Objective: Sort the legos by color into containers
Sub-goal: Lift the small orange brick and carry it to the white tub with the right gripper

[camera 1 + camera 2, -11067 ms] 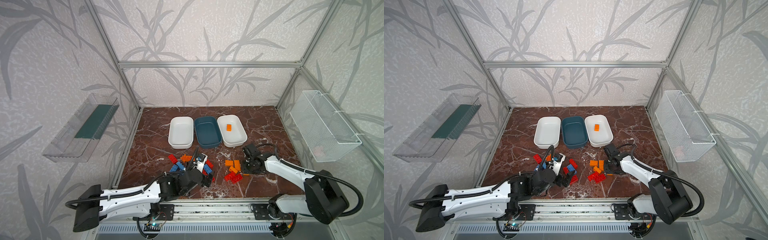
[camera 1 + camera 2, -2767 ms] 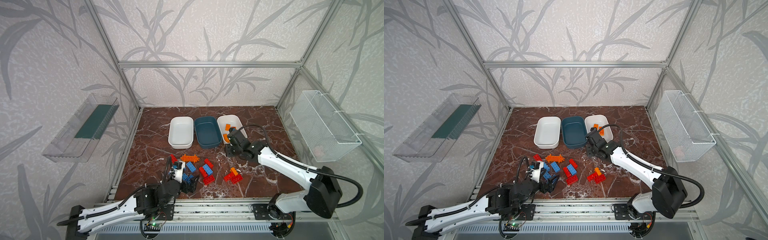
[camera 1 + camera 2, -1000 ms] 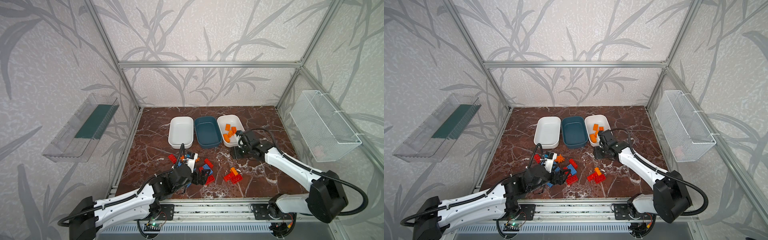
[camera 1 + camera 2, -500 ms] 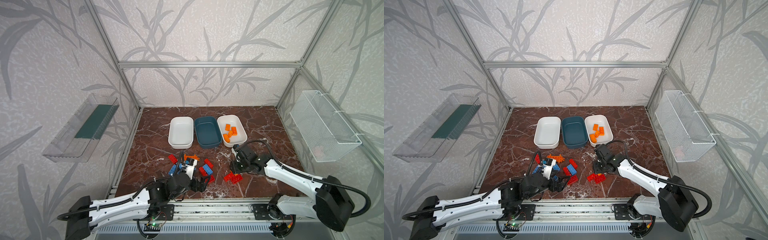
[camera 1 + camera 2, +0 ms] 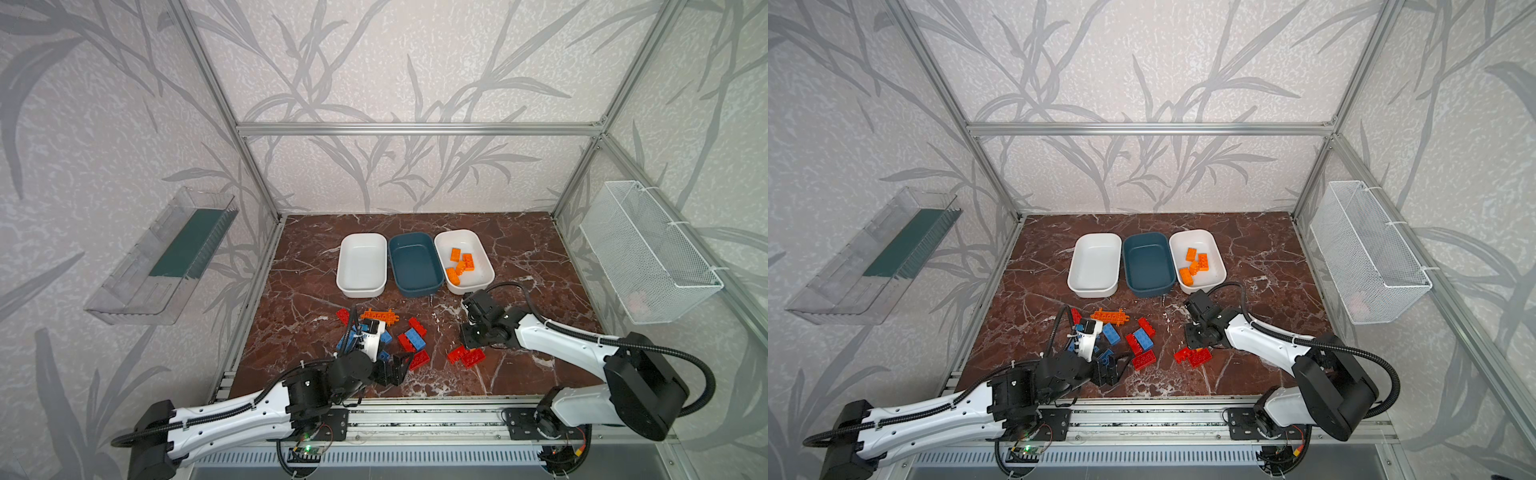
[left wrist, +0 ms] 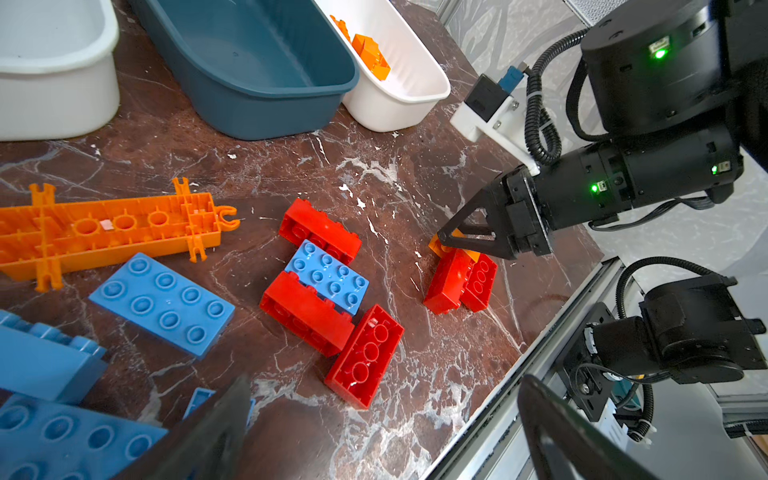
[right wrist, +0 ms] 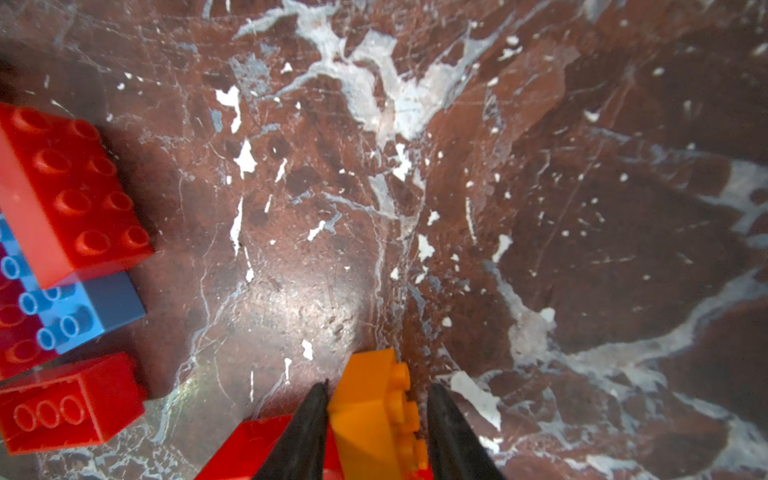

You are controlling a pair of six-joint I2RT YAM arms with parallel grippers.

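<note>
The right gripper [image 7: 378, 386] has come down from beside the white tub [image 5: 480, 251], where it hung a second ago, onto the small heap near the front rail [image 5: 415, 415]. Its jaws have drawn in narrow around the orange brick [image 7: 370, 415]. One of its fingers [image 7: 305, 432] lies against the brick's smooth side and the other stands just beside the studs with a sliver of shadow between, so I cannot tell whether the brick is pinched yet. The brick sits on its side between the fingers, resting on the two red bricks [image 6: 451, 282] right under the fingertips. In both top views the gripper body now hides it, whereas a second ago it showed plainly on top of the reds. Well behind those fingers, the white tub holds several orange bricks [image 5: 459, 266], where the earliest picture showed one. The teal tub [image 5: 413, 266] stands touching it. The left gripper [image 6: 384, 378] is spread wide, its fingers [image 6: 208, 436] far apart with nothing between them, and it has drawn back a little toward the front rail, out from among the pieces it reached into a second ago. Just beyond its fingertips lies a red brick [image 6: 365, 353] with three round holes facing up, touching a blue brick [image 6: 328, 276] sandwiched between two more reds. Farther past the tips and off to one side lie loose blue bricks [image 6: 164, 303] and the long orange piece [image 6: 108, 232], all on the marble table [image 5: 316, 257].
</note>
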